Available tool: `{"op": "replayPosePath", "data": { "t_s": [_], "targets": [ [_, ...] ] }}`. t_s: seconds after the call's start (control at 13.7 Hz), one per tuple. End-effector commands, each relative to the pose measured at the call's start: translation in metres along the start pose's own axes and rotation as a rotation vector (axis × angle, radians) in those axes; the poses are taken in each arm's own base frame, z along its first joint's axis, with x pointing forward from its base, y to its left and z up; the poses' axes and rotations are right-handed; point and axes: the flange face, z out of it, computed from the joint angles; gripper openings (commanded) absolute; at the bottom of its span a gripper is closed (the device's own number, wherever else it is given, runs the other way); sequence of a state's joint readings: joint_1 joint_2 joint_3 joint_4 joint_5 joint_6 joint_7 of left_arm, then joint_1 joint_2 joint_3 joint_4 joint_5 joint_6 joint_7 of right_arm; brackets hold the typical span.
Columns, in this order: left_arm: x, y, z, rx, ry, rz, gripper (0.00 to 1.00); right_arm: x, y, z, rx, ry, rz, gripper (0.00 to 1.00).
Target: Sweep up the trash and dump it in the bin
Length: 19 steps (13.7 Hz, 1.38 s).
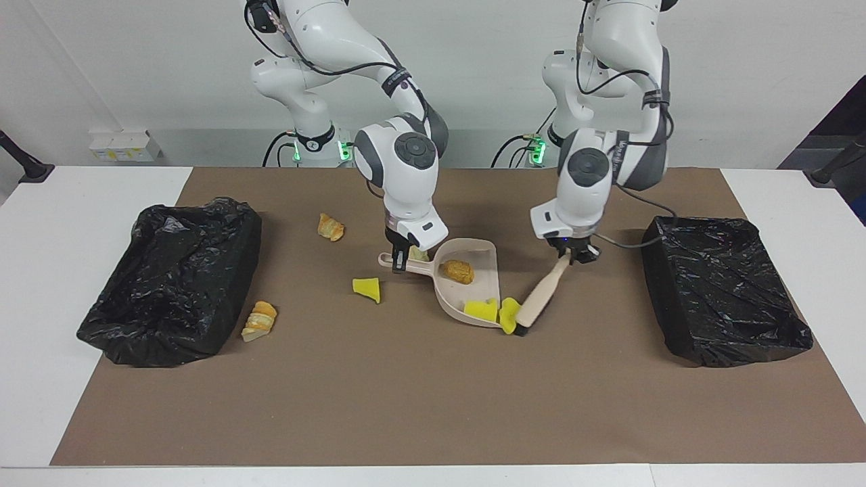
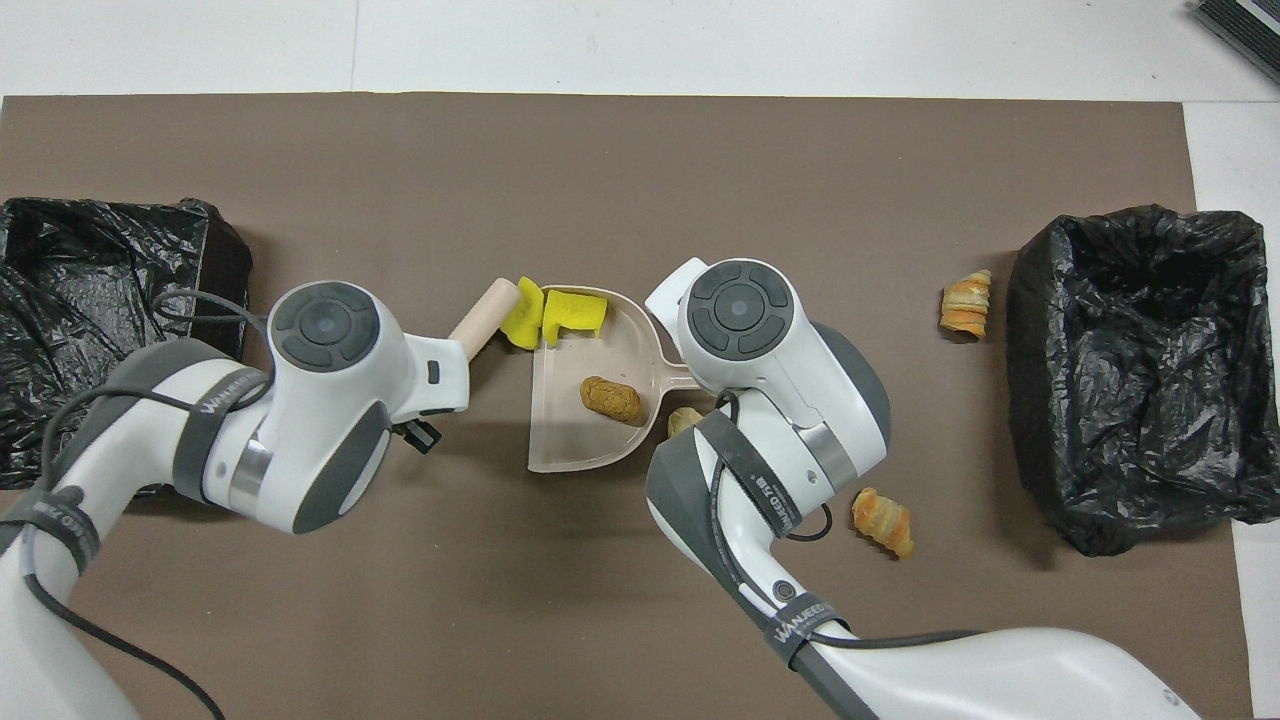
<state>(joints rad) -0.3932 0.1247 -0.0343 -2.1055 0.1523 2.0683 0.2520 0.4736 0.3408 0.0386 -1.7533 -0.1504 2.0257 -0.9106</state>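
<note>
My left pincer (image 1: 572, 256) is pinched on the top end of the brush (image 1: 540, 299) handle, which slants down so that its dark head rests on the table beside the open lip of the dustpan (image 1: 477, 260). My right pincer (image 1: 400, 260) sits low at the dustpan handle and seems to be clamped on it, though the wrist covers the fingers from above, so I hedge on that.

In the pan lies one golden-tan bread piece (image 1: 459, 271), and a yellow sponge chunk (image 1: 481, 309) is just over the lip. A second sponge chunk (image 1: 509, 314) stands at the lip, touching the brush head. Another small pale bit (image 1: 419, 253) lies right by my right pincer, next to the pan handle. A sponge wedge (image 1: 367, 289) lies on the table toward the right arm's end. A croissant piece (image 1: 331, 227) lies nearer to the robots, and a second croissant (image 1: 259, 320) lies beside the black-lined bin (image 1: 172, 277) at that end. A second bin (image 1: 724, 287) stands at the left arm's end.

I judge these bits light, soft and springy. A hard stroke would make them tumble or bounce, so short, low strokes should serve. The pan is stiff and light. Held by its handle and kept level, it should carry them without spilling.
</note>
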Motion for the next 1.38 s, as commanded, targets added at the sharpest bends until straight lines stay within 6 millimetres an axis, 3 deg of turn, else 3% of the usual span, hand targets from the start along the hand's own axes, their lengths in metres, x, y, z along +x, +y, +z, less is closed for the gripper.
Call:
{"op": "replayPosePath", "data": {
  "t_s": [0.0, 0.22, 0.44, 0.66, 0.87, 1.02, 1.31],
  "targets": [
    [-0.007, 0.057, -0.006, -0.007, 0.014, -0.034, 0.0, -0.007, 0.003, 0.001, -0.005, -0.011, -0.02, 0.0],
    [-0.002, 0.108, -0.019, -0.069, -0.005, -0.085, 0.0, -0.008, 0.003, 0.002, -0.003, -0.014, -0.026, 0.0],
    [-0.005, 0.1, -0.031, -0.073, -0.02, -0.155, 0.0, -0.022, 0.012, 0.004, 0.001, -0.015, -0.037, 0.0],
    [-0.008, 0.089, -0.029, -0.06, -0.042, -0.468, 0.0, -0.034, 0.019, 0.002, 0.004, -0.003, -0.067, 0.0],
    [-0.006, 0.076, -0.044, -0.052, -0.012, -0.592, 0.0, -0.05, 0.027, -0.009, -0.003, 0.022, -0.08, 0.0],
    [-0.009, 0.077, -0.054, -0.054, 0.002, -0.705, 0.0, -0.057, 0.03, -0.013, 0.011, 0.062, -0.091, 0.0],
    [-0.007, 0.102, -0.056, -0.063, 0.025, -0.832, 0.0, -0.092, 0.05, -0.037, 0.013, 0.111, -0.114, 0.0]
  ]
}}
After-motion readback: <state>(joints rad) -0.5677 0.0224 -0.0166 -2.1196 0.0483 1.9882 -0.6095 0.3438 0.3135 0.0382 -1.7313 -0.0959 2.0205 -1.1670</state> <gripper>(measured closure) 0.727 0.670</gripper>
